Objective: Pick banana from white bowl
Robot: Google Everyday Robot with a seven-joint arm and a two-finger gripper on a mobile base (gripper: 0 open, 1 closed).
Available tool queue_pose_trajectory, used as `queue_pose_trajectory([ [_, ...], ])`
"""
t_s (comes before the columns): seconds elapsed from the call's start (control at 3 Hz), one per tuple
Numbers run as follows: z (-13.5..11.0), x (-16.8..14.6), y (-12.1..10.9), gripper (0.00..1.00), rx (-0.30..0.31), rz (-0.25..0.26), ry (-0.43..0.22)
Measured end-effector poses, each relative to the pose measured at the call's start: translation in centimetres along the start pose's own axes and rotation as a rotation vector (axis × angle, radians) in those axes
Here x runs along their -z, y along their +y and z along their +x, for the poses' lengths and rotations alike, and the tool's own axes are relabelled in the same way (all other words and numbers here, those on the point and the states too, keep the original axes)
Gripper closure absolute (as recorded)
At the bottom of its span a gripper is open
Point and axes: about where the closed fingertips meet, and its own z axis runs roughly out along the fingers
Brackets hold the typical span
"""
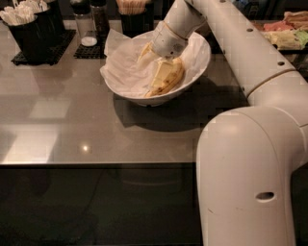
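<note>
In the white bowl (198, 56) the gripper (149, 71) sits on the banana (173, 78), fingers spread apart. No grip yet, so grab and lift are left.

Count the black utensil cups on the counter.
3. The two left cups stand on a black mat, holding white utensils; the other cup is behind the white bowl, holding wooden sticks. More may hide behind the arm. The gripper is down in the bowl, at the banana.
</note>
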Motion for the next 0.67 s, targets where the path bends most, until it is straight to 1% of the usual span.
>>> queue_pose_trajectory([
  [0.33, 0.26, 0.18, -0.25, 0.38, 0.016, -0.011, 0.029],
  [0.67, 0.88, 0.75, -0.34, 0.38, 0.016, -0.008, 0.054],
])
